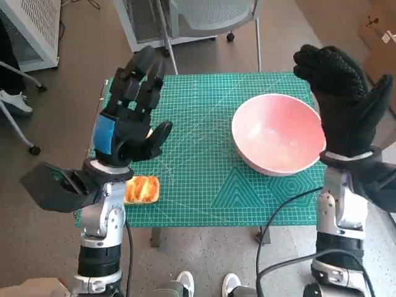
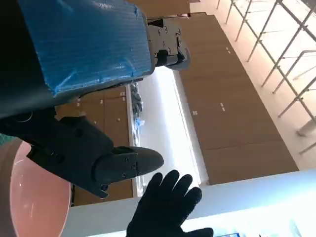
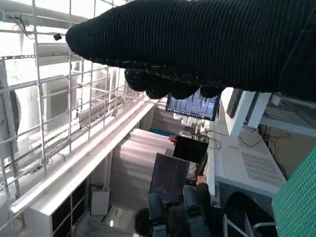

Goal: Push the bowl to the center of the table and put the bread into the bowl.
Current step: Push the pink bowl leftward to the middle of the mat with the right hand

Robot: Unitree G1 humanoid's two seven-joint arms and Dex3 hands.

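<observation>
Both hands hang raised above the worktop (image 1: 204, 204), fingers spread, holding nothing: left hand (image 1: 131, 114) at nine o'clock, gloved right hand (image 1: 346, 102) at three. Bread (image 1: 142, 189) lies near the front edge at seven o'clock, partly hidden under the left wrist. Pink bowl (image 1: 278, 133) sits right of centre, just beside the right hand. Chair legs (image 1: 213, 37) stand beyond the far edge; shoes (image 1: 207, 286) show at six.

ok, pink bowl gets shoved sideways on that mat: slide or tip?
The pink bowl looks wide and low, so it probably slides rather than tips. The green mat may grip its base somewhat. Pushing low on the wall, not the rim, seems safer.
</observation>
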